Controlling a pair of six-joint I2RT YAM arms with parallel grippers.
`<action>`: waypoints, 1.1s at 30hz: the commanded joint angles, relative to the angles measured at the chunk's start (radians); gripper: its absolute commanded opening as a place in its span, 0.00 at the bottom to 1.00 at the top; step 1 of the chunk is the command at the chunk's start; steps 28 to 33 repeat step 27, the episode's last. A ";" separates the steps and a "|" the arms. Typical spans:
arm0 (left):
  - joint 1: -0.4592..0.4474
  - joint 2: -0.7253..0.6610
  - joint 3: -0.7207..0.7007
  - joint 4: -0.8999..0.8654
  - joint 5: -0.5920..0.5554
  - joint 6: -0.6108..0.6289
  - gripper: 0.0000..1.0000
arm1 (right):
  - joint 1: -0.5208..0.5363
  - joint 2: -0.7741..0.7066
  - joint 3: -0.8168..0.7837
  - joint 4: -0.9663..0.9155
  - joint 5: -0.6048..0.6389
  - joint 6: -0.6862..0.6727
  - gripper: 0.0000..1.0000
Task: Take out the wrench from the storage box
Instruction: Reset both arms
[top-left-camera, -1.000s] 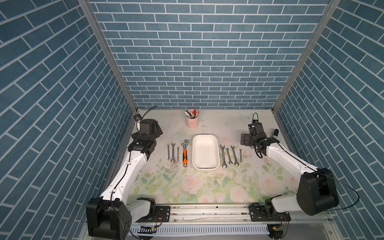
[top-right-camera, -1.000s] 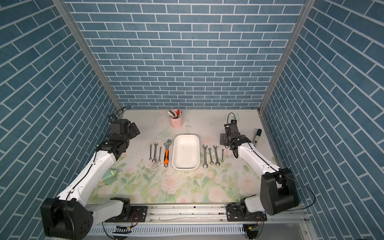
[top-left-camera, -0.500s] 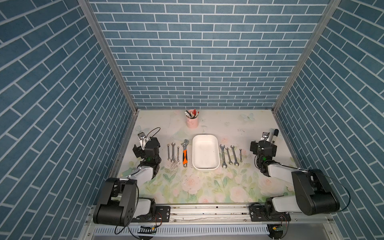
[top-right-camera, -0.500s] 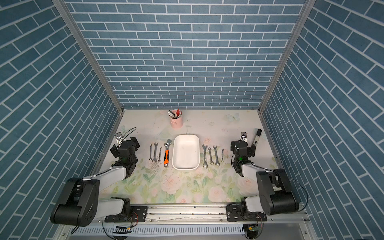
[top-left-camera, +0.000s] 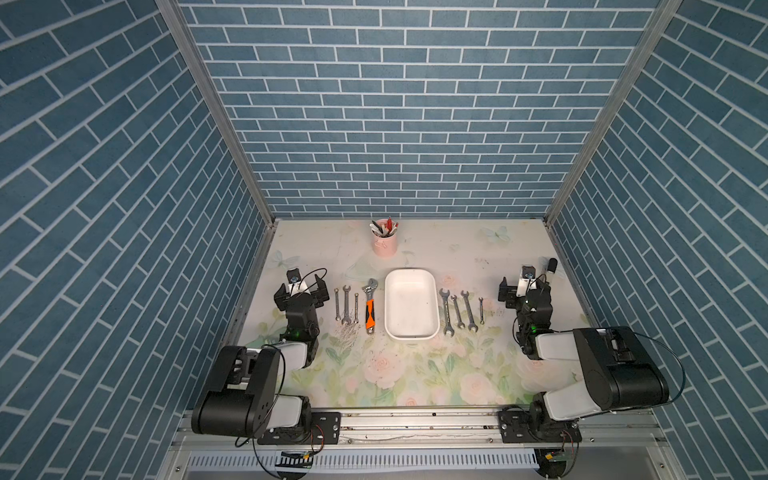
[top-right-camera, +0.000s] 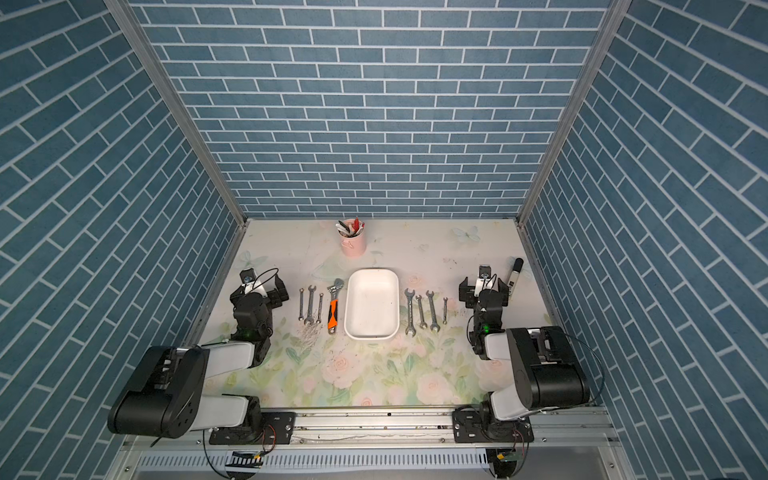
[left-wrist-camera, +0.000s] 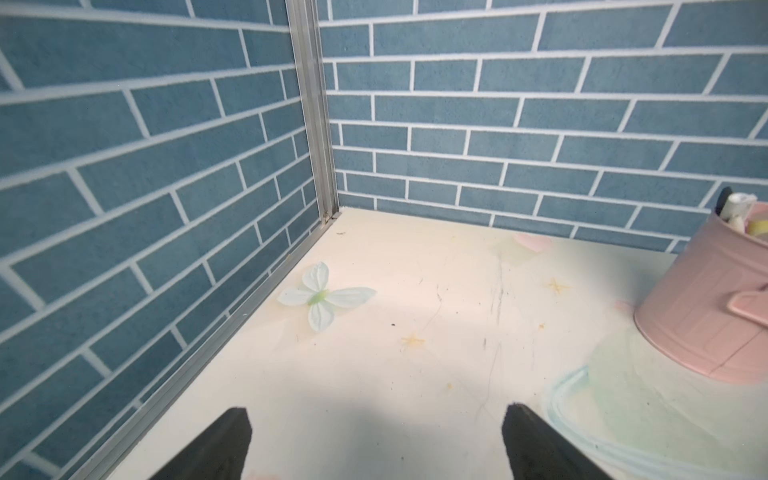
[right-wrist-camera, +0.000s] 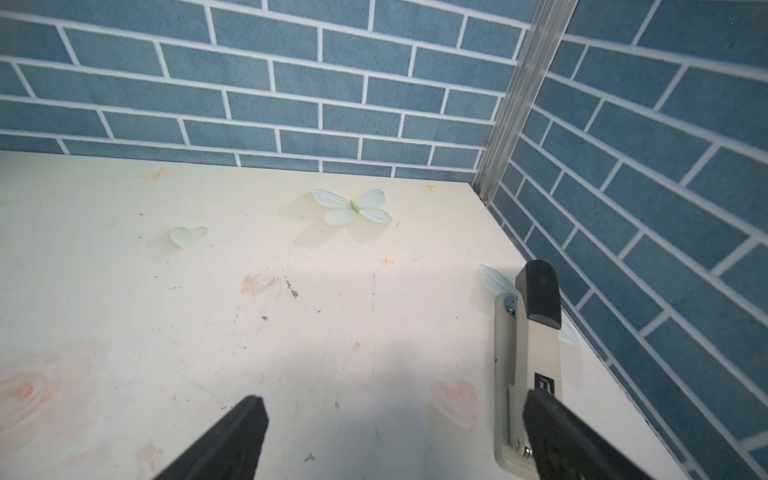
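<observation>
Storage box (top-left-camera: 411, 305) apparently lies lengthwise toward back wall (top-left-camera: 407, 124).

Back wall (top-left-camera: 407, 124): blue brick-pattern panel with white joints.
Side walls: left side wall (top-left-camera: 104, 208) and right side wall (top-left-camera: 685, 208) in the same brick pattern.
Corner posts (top-left-camera: 219, 112): bare aluminium profiles at both back corners.
Tabletop (top-left-camera: 415, 374): cream sheet printed with pale roses and leaves, and a butterfly print (left-wrist-camera: 322, 296); scuffed with dark marks.
Front rail (top-left-camera: 415, 422): aluminium, with a slotted white strip (top-left-camera: 415, 459) below.
Light: even and diffuse, with soft shadows.
</observation>
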 joint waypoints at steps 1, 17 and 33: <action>0.017 0.035 -0.086 0.244 0.016 0.001 1.00 | -0.010 0.007 -0.017 0.081 -0.042 -0.007 1.00; 0.031 0.139 -0.055 0.282 0.132 0.035 1.00 | -0.058 0.041 -0.083 0.222 -0.158 0.008 1.00; 0.032 0.136 -0.054 0.278 0.131 0.034 1.00 | -0.064 0.038 -0.080 0.211 -0.170 0.010 1.00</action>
